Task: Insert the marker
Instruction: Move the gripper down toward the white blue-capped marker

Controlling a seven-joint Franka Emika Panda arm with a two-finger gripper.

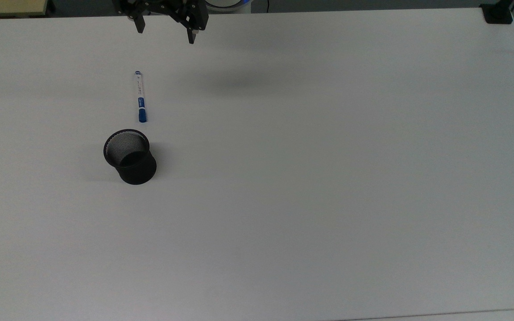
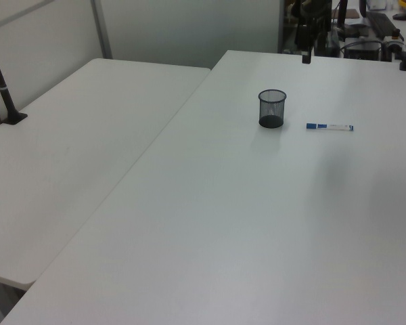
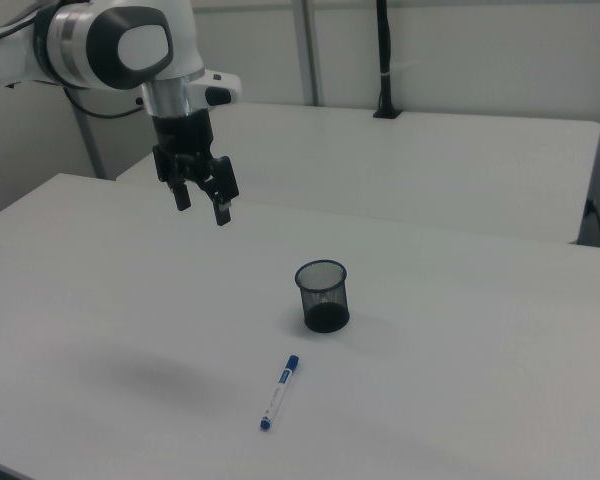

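Top view: marker (image 1: pixel 140 96) is seen flat on tabletop (image 1: pixel 328 178), uninserted beside cup (image 1: pixel 130 156); hand (image 1: pixel 166 32) is held wide open, empty.

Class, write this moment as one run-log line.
gripper: open, raised | marker: flat on table | cup: upright, empty | step: not grasped

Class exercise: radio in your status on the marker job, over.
Gripper open, high above table. Marker flat on table, beside upright mesh cup, not touching. Nothing between them.
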